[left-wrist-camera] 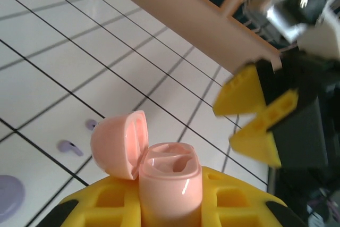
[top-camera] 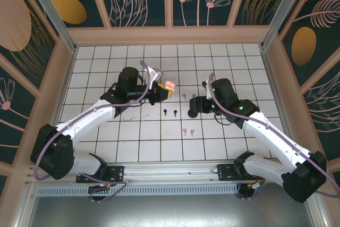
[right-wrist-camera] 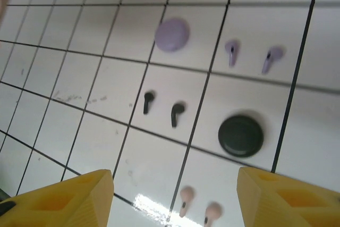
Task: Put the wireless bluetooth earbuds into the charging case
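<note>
Left gripper (left-wrist-camera: 170,203) was clamped on the open pink case (left-wrist-camera: 170,176). Right gripper (right-wrist-camera: 175,195), spread, should centre squarely over one pink earbud (right-wrist-camera: 184,208) before closing.

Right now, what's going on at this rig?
The left hand grips the pink case, its lid flipped open and its wells empty. The right hand hangs open over the table, holding nothing. The lilac pair, black pair and pink pair of earbuds all lie loose on the tiles, beside the closed lilac case and black case. Nothing is inserted yet.
</note>
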